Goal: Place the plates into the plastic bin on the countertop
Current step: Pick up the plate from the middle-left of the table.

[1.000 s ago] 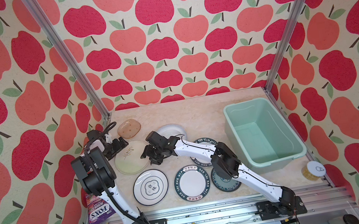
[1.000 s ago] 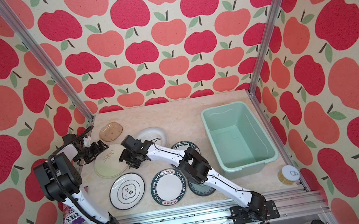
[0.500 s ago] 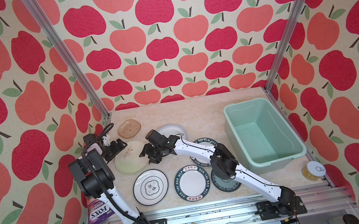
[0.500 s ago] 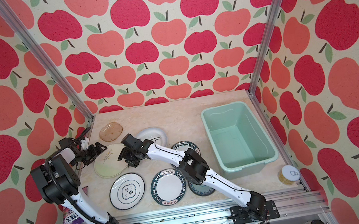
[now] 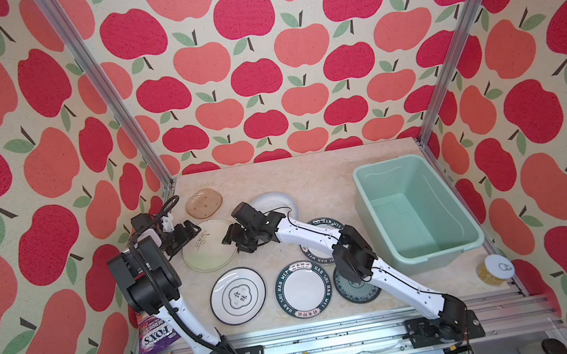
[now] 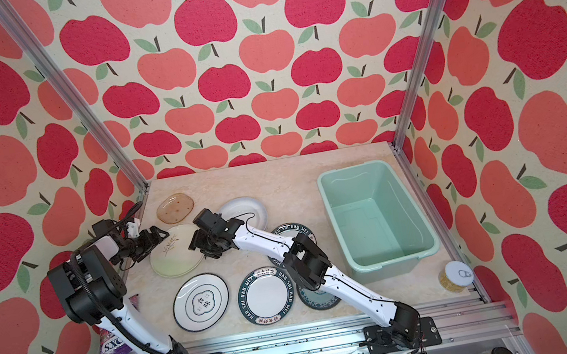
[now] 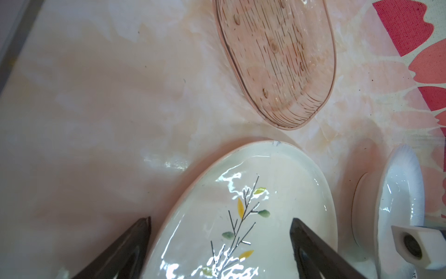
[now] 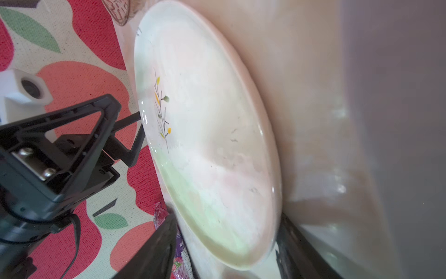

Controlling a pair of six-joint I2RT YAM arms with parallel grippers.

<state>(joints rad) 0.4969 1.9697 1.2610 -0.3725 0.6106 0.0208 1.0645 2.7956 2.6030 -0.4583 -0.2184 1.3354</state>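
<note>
A pale ceramic plate with a sprig motif [image 5: 209, 254] [image 6: 175, 260] lies on the countertop [image 5: 312, 173]. My left gripper [image 5: 192, 229] [image 7: 220, 222] is open at its left rim, one finger over the plate and one outside it. My right gripper [image 5: 231, 244] [image 8: 226, 224] is open and straddles the opposite rim. Around them lie an amber plate [image 5: 203, 203], a white plate [image 5: 274, 203], a black-rimmed emblem plate [image 5: 238, 295], two green-lettered plates [image 5: 304, 290] and a teal plate [image 5: 357, 288], partly under the right arm. The mint plastic bin [image 5: 413, 218] stands empty at the right.
A purple sweets bag [image 5: 154, 334] leans at the front left edge under the left arm. A yellow can [image 5: 494, 269] stands at the front right corner. Aluminium posts and apple-print walls close in the counter on three sides.
My left gripper stays at the sprig plate's rim. My right gripper stays at the opposite rim, jaws slightly narrower.
</note>
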